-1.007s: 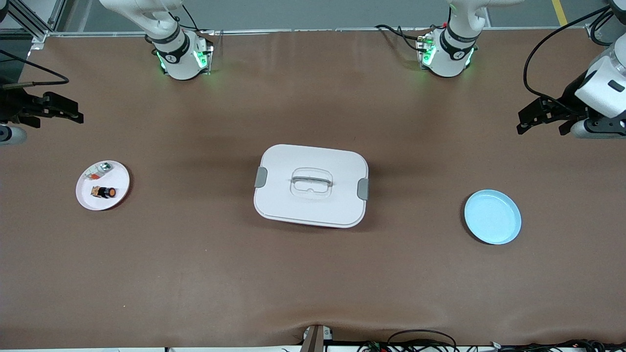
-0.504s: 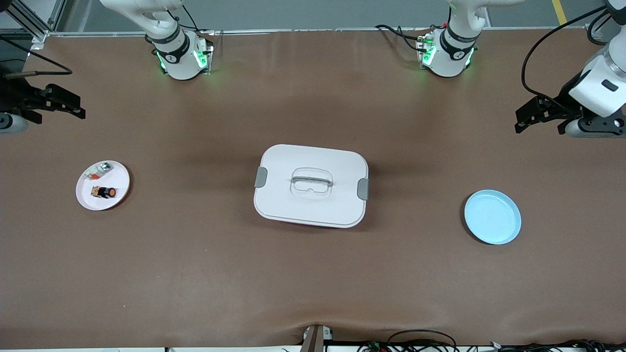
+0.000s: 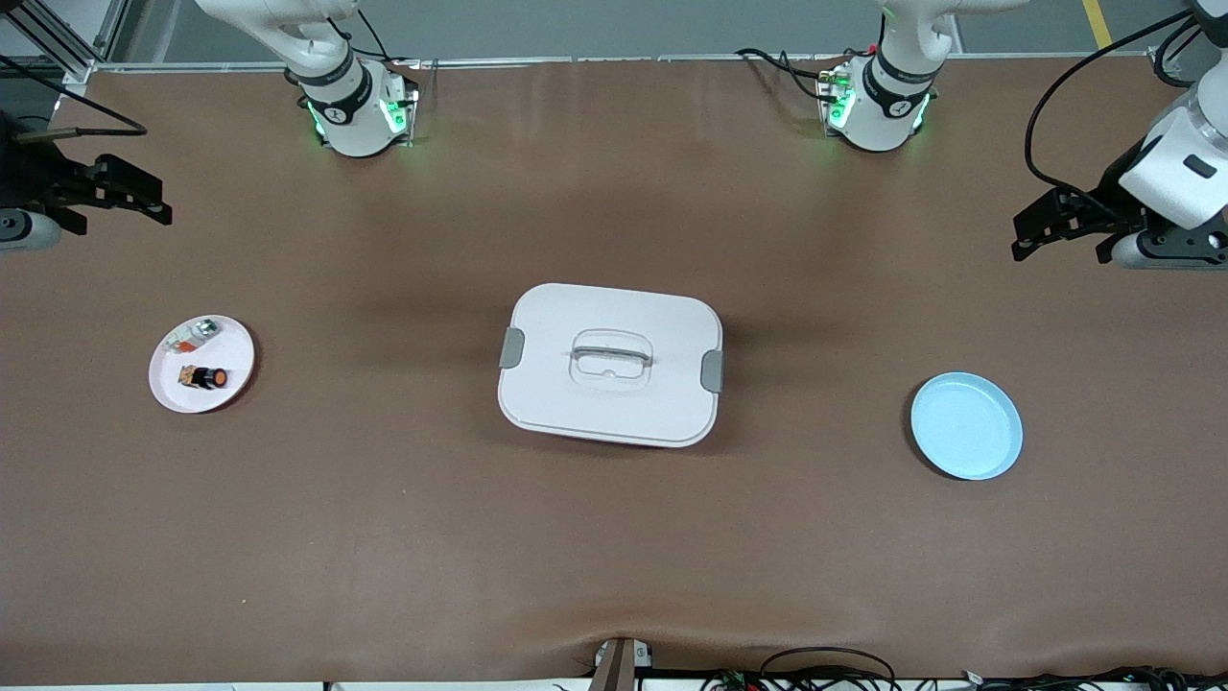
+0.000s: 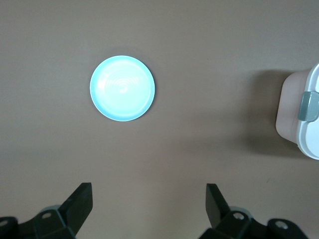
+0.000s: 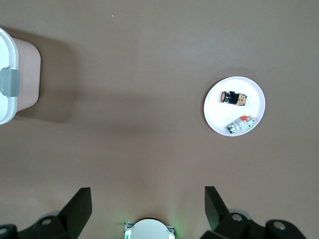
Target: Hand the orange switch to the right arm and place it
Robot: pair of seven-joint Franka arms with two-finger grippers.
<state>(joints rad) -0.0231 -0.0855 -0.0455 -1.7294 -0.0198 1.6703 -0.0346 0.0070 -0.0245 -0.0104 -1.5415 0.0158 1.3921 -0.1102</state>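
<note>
The left gripper [image 3: 1031,233] is at the middle right edge of the front view, up in the air over bare tabletop [image 3: 614,537]. Its jaws are wide apart and hold nothing. The right gripper [image 3: 144,204] is at the upper left edge of the front view, over bare tabletop too. Its jaws are also wide apart and hold nothing.

The orange switch [image 3: 205,377] lies on its side on a small white plate [image 3: 236,363] at the middle left of the front view, toward the right arm's end of the tabletop. A little clear part [image 3: 192,335] with a red strip lies on the same plate, a bit higher in the picture. They are close but not touching.

A white box [image 3: 610,363] with a lid and grey clips sits in the middle. A light blue plate [image 3: 966,426] sits at the lower right, toward the left arm's end.
</note>
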